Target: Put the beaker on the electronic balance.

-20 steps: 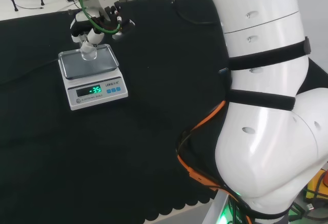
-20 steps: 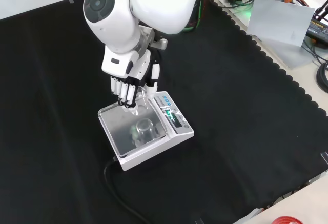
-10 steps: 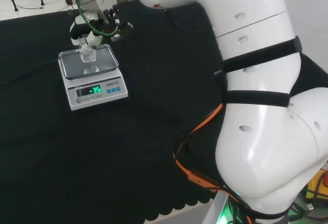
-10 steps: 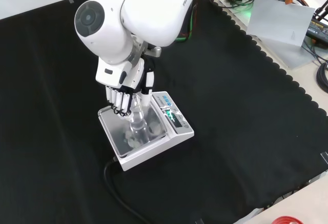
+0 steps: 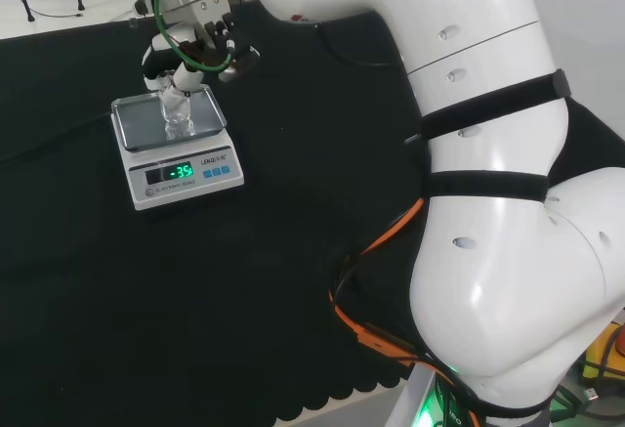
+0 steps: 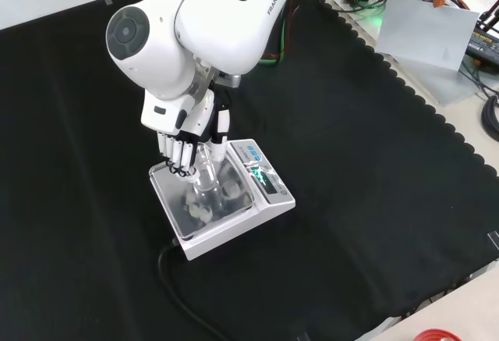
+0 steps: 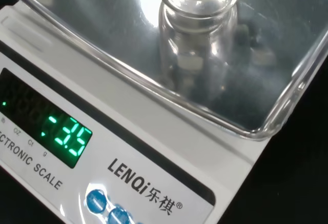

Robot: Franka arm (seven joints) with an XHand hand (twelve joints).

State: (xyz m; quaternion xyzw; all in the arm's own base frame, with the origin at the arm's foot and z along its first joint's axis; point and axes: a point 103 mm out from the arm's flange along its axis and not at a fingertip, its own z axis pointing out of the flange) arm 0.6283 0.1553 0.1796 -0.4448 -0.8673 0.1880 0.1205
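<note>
My fingers (image 6: 181, 156) are curled around the clear beaker (image 6: 207, 174), gripping it near its upper wall, with the hand (image 5: 186, 54) sitting in the upper left of the head view. The beaker is upright over the steel pan of the electronic balance (image 5: 179, 166), left of centre in the front view; in the wrist view the beaker (image 7: 197, 34) looks down on the pan or just above it, I cannot tell which. I judge the glass light, stiff, slick and breakable, so I would keep my hold on the side wall below the rim. The black desk (image 6: 374, 169) lies bare around the balance.
</note>
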